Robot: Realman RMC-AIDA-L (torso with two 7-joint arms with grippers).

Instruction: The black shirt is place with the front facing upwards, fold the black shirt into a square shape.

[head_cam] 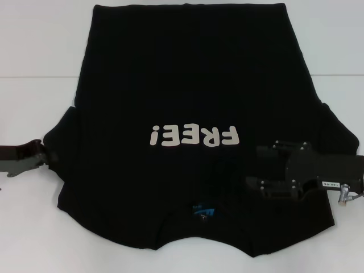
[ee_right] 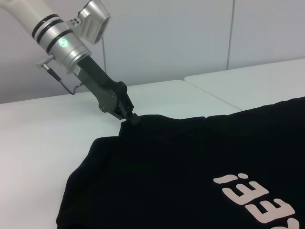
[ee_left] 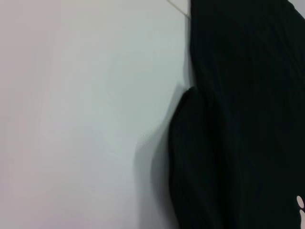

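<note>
The black shirt (head_cam: 187, 85) lies flat and front up on the white table, its off-white "FREE!" print (head_cam: 193, 136) in the middle and the blue neck label (head_cam: 203, 213) at the near edge. My left gripper (head_cam: 45, 154) is at the tip of the shirt's left sleeve. In the right wrist view this left gripper (ee_right: 132, 119) has its fingers pinched together on the sleeve edge (ee_right: 143, 121). My right gripper (head_cam: 253, 166) hovers low over the shirt near its right shoulder, with the jaws apart and nothing between them. The left wrist view shows only part of the shirt (ee_left: 200, 157) and the table.
The white table (head_cam: 34, 68) extends around the shirt on all sides, with a seam line (head_cam: 40, 77) running across it. A pale wall (ee_right: 167, 43) stands behind the table on the left arm's side.
</note>
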